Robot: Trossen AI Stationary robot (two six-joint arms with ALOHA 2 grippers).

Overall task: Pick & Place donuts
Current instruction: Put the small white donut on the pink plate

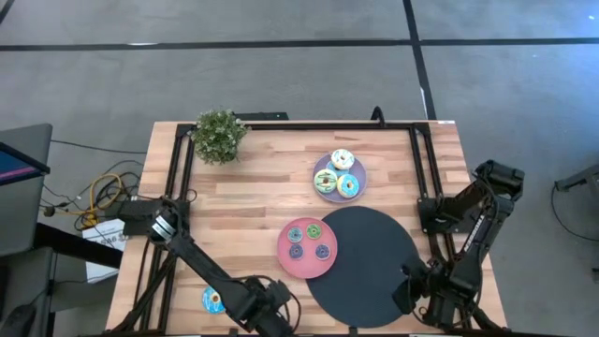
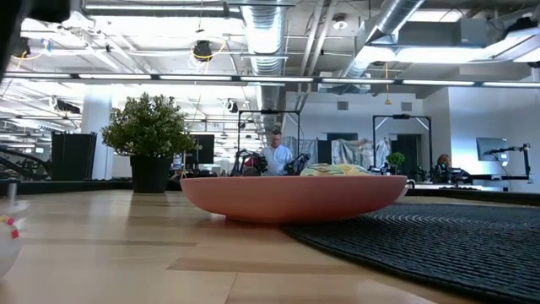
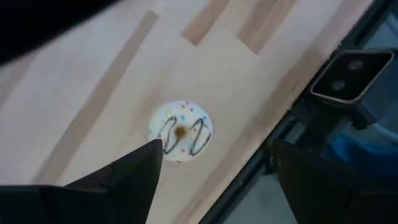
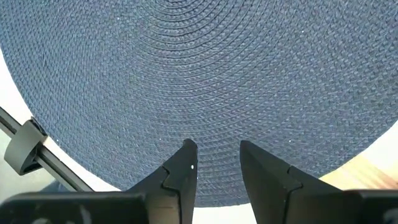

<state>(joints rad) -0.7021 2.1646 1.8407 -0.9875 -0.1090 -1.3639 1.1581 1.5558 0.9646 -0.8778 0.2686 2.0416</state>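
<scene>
One pale donut with dark squiggles and sprinkles lies flat on the wood near the table's near edge, left of centre; its edge shows in the low view. My left gripper hangs open above it, one finger beside the donut's rim and the other well off, touching nothing. Several small donuts lie on the pink plate. Three bigger donuts sit on the lilac plate. My right gripper waits open over the black disc's near right part.
The black woven disc lies right of the pink plate and overlaps it. A potted plant stands at the far left corner. A black frame rail runs along the near edge close to the pale donut. People show in the room behind.
</scene>
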